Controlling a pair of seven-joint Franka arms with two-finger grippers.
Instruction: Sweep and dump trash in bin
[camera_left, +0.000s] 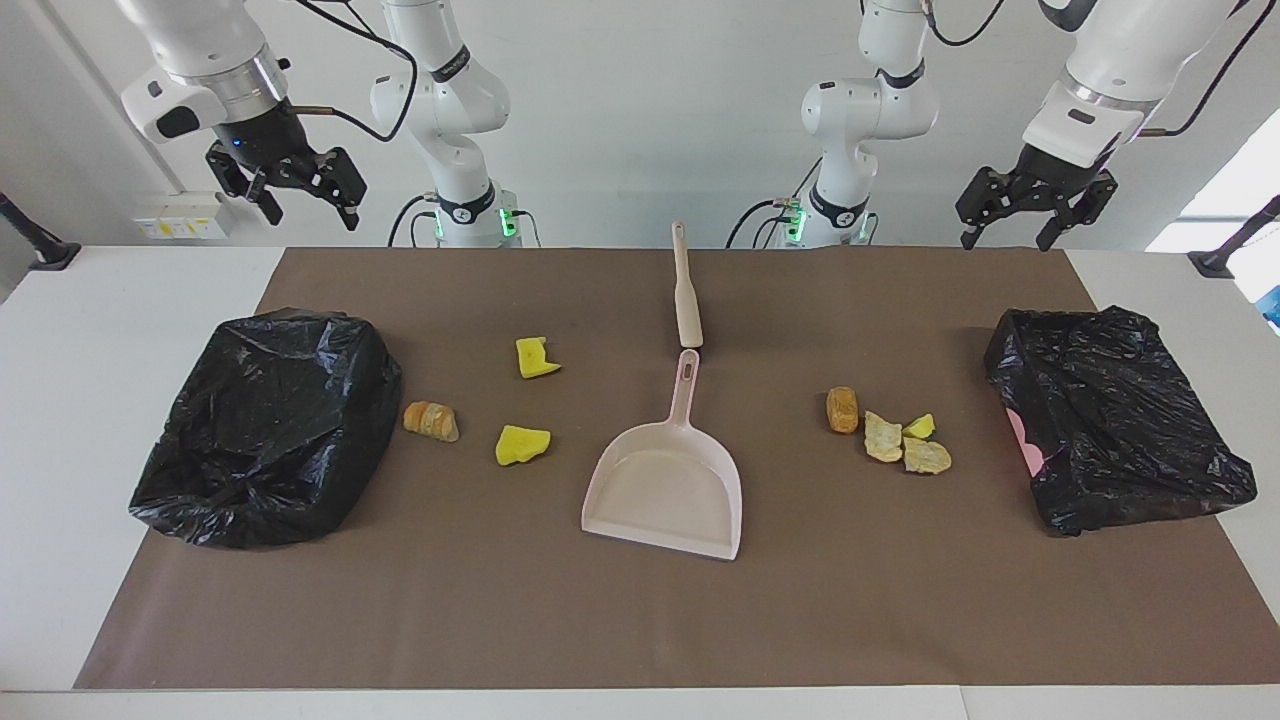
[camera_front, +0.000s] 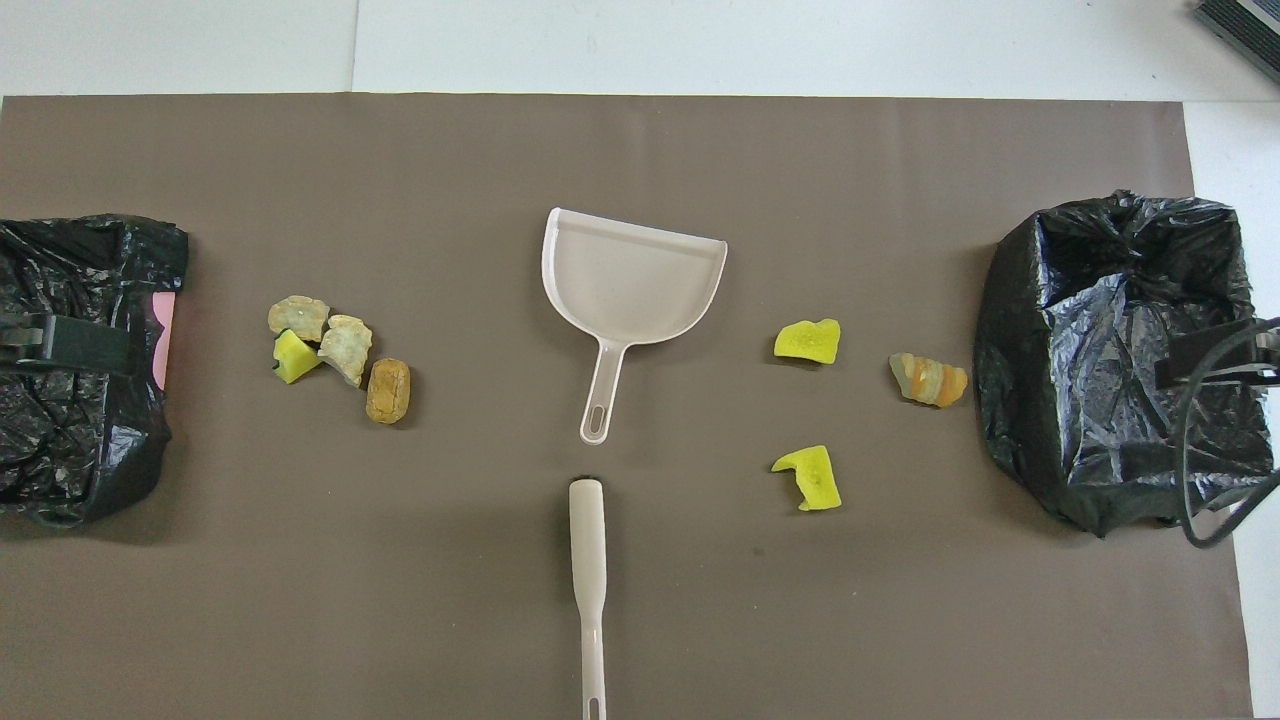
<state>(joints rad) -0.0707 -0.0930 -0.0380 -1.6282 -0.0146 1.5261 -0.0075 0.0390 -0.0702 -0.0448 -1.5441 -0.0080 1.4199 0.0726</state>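
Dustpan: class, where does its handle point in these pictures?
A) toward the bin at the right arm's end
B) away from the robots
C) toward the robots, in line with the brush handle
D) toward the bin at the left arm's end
C: the dustpan lies with its handle toward the robots, in line with the brush handle, a small gap between them.

dustpan (camera_left: 668, 495) lies mid-mat (camera_left: 640, 620), brush (camera_left: 686, 295) just nearer the robots; three scraps (camera_left: 520, 445) lie toward the right arm's end, four (camera_left: 884, 436) toward the left's; a black bag (camera_left: 265, 425) sits at each end; right pincer (camera_left: 300, 195) and left pincer (camera_left: 1008, 228) hang open, high, empty
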